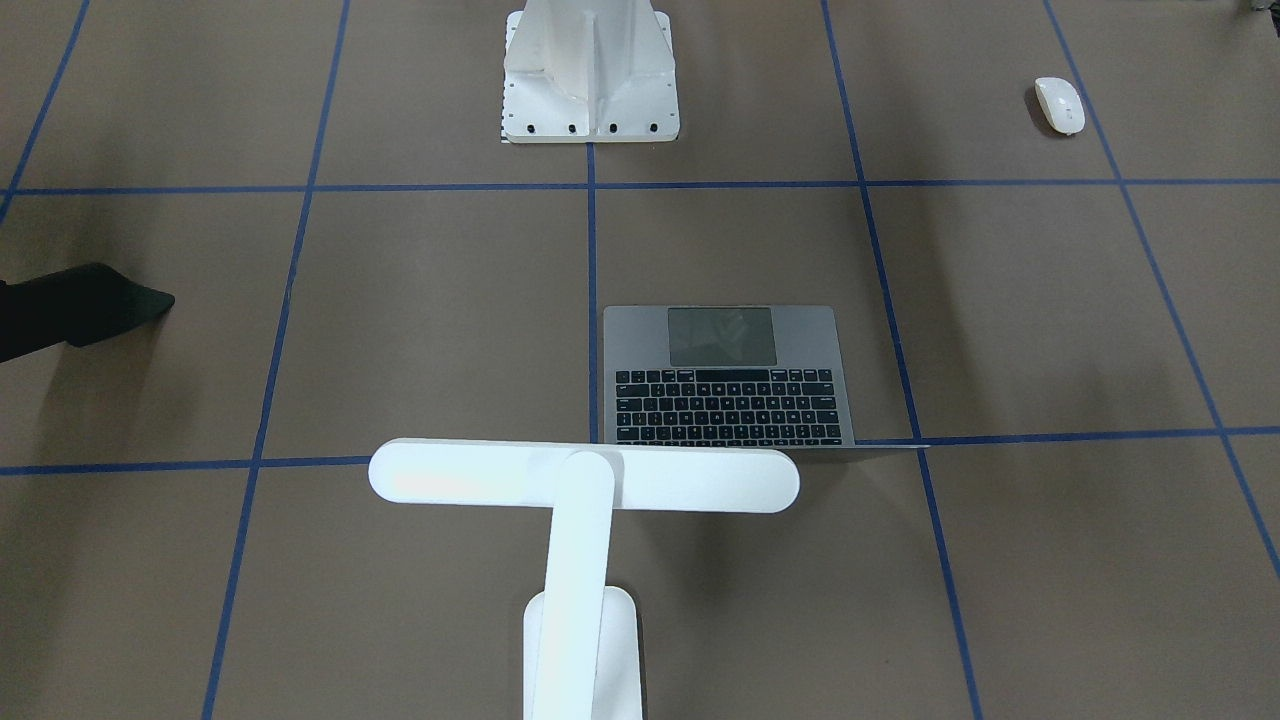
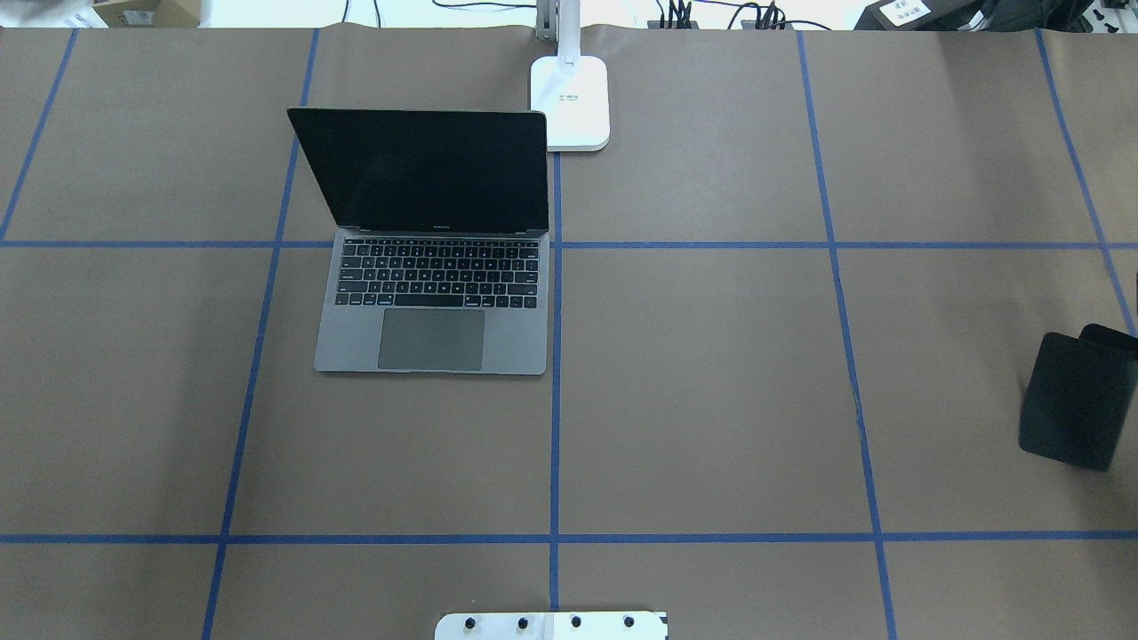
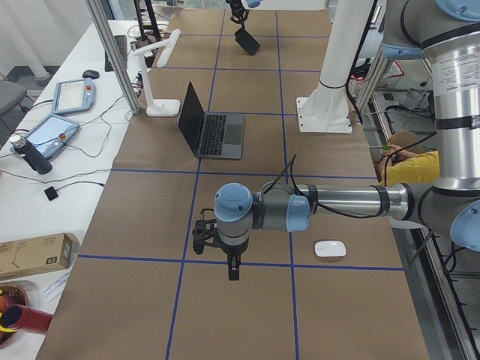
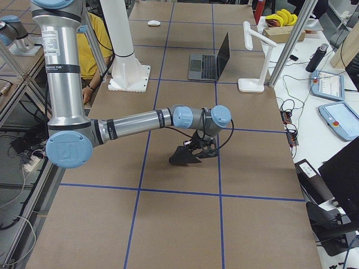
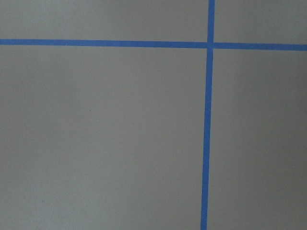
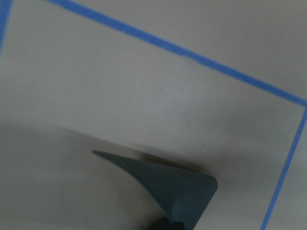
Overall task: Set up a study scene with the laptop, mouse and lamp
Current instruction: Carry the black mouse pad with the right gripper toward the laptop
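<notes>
The grey laptop [image 2: 432, 338] stands open left of the table's middle, its dark screen toward the far edge. Behind its right corner the white lamp [image 2: 571, 102] has its base planted, and its bar [image 1: 583, 476] stands behind the laptop. The white mouse [image 1: 1060, 104] lies near the robot's base on its left side. My right gripper [image 4: 202, 148] holds a flat black pad [image 2: 1071, 404] lifted and curled over the table's right part. My left gripper [image 3: 234, 270] hovers over bare table beside the mouse [image 3: 329, 248]; I cannot tell if it is open.
The white bolted pedestal [image 1: 590, 90] stands at the robot's edge, in the middle. Blue tape lines grid the brown table. A side bench beyond the lamp carries tablets [image 3: 73, 94] and cables. A person in a yellow shirt [image 4: 94, 50] sits behind the robot.
</notes>
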